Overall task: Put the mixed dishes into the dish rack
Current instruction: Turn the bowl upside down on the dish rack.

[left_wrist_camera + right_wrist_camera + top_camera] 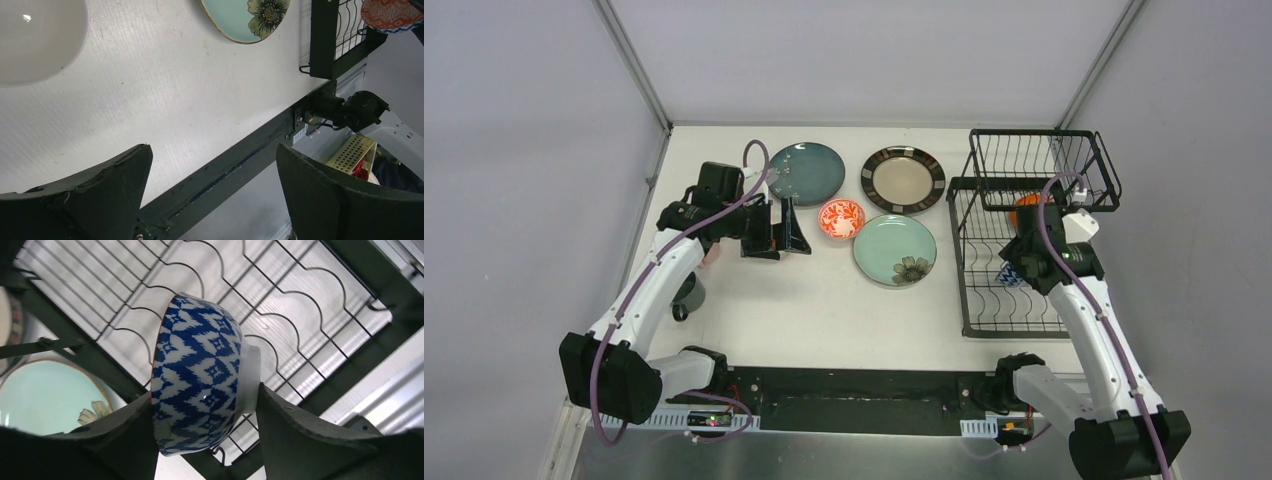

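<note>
R claw (202,400) pinches blue-white bowl (195,365) between its fingers, rack (90,352) wires just beyond; bowl's inside hidden. L claw (212,150) spread, surface (175,75) beneath, mint plate (245,20) ahead, cut off at edge.

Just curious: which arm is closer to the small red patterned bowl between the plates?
Left: its fingers, open, are just beside the small red patterned bowl; the right arm's fingers are over the black wire rack, gripping a blue-and-white bowl.

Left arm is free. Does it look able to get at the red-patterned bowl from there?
Probably yes. The left gripper is open and empty, and the red-patterned bowl sits right beside it on the table, with nothing between them.
</note>
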You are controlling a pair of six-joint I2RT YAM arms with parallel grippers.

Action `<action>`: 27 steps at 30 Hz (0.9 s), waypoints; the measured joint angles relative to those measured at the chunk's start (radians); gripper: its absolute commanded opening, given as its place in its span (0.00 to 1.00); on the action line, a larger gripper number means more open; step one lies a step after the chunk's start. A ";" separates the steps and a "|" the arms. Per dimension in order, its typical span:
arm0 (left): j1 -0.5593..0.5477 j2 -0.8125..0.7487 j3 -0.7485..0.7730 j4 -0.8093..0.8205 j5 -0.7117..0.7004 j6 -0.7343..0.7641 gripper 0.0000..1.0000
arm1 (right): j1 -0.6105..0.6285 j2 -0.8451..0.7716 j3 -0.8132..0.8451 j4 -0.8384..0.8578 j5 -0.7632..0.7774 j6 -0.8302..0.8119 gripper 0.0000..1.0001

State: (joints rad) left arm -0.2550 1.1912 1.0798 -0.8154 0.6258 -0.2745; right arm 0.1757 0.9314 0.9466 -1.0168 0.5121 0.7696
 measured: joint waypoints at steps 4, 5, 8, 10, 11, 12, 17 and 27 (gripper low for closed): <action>0.000 -0.015 -0.003 0.000 -0.001 0.002 0.99 | -0.009 0.079 0.031 -0.079 0.032 0.077 0.52; 0.000 -0.021 -0.004 0.000 -0.002 0.002 0.99 | -0.011 0.096 0.035 -0.090 0.041 0.092 0.52; 0.000 -0.036 -0.007 0.000 -0.014 0.003 0.99 | -0.016 0.131 0.037 -0.108 0.055 0.120 0.52; 0.000 -0.041 -0.008 0.000 -0.020 0.003 0.99 | -0.017 0.146 0.037 -0.111 0.060 0.130 0.52; 0.000 -0.043 -0.009 0.000 -0.023 0.003 0.99 | -0.017 0.153 0.037 -0.111 0.064 0.133 0.53; 0.000 -0.043 -0.009 0.000 -0.024 0.003 0.99 | -0.017 0.161 0.037 -0.112 0.071 0.137 0.53; 0.000 -0.044 -0.011 0.000 -0.025 0.003 0.99 | -0.024 0.230 0.049 -0.124 0.104 0.153 0.54; 0.000 -0.044 -0.011 0.000 -0.034 0.003 0.99 | -0.029 0.330 0.058 -0.122 0.113 0.175 0.59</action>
State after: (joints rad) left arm -0.2550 1.1469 1.0687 -0.8158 0.5919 -0.2710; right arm 0.1471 1.2610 1.0050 -1.1385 0.6250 0.9451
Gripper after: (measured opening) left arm 0.990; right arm 0.637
